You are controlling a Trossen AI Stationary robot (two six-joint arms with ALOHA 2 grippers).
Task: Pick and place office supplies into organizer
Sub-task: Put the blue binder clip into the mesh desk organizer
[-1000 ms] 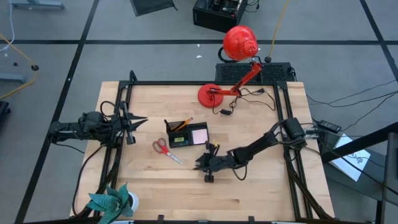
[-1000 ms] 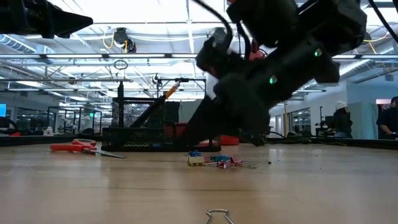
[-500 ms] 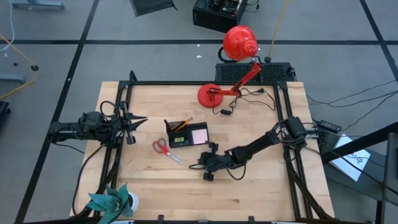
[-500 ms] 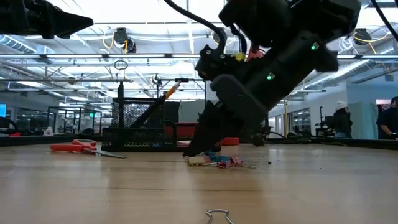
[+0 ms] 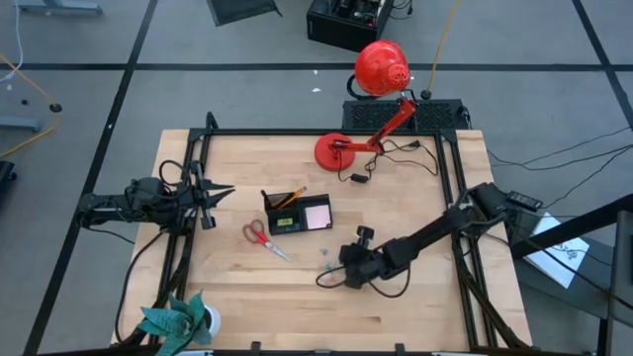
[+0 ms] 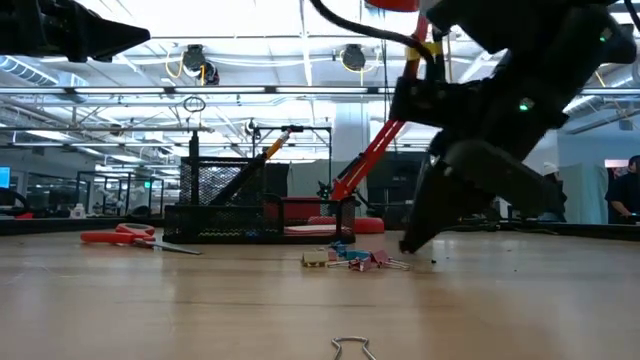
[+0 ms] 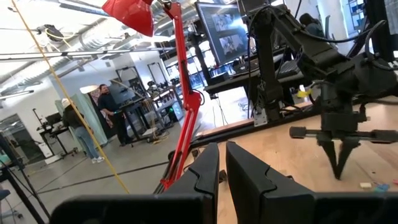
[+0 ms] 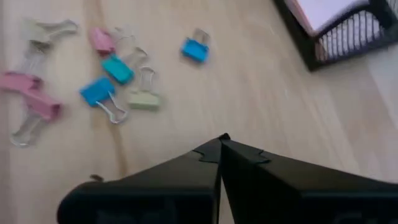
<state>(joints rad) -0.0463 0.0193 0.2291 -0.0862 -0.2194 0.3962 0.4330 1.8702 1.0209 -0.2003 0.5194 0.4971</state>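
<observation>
Binder clips are what's left loose: small blue, pink and yellowish ones scattered on the bare wood at centre frame in the high view, just right of the scissors and below the organizer. Right gripper sits just lower right of that scatter, so the clips lie up and left of its tips, with the organizer further the same way. Right arm is clearly the nearer one; left gripper is parked at the table's left edge, fingers nearly together, holding nothing. Right fingers are pressed fully together and the wrist view shows nothing between them, so my read is no clip is gripped. Next move probably needs them reopened above a single clip.
</observation>
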